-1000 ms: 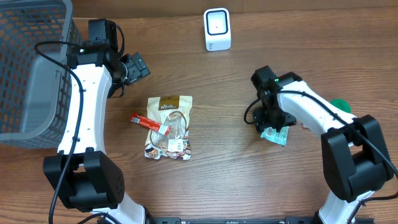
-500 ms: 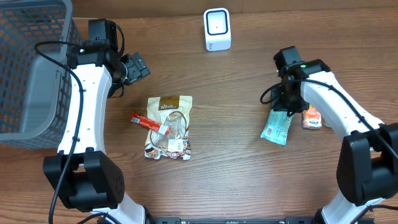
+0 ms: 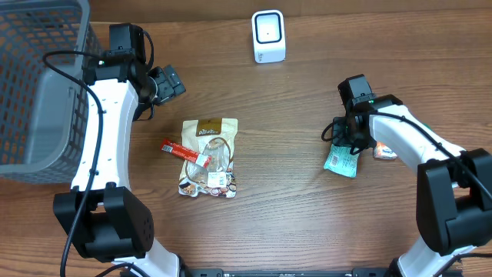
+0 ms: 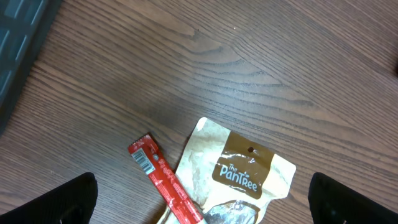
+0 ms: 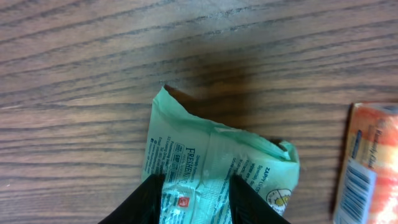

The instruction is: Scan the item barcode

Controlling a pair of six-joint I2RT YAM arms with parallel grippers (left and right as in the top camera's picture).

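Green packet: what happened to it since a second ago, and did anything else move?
The right claw closed on the green packet, which shifted only slightly. The left claw stayed open and still; the brown pouch, red stick and white scanner did not move.

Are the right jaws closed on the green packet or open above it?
Closed on it: the right wrist view shows both fingers pressed against the green packet, with its sides sticking out past them.
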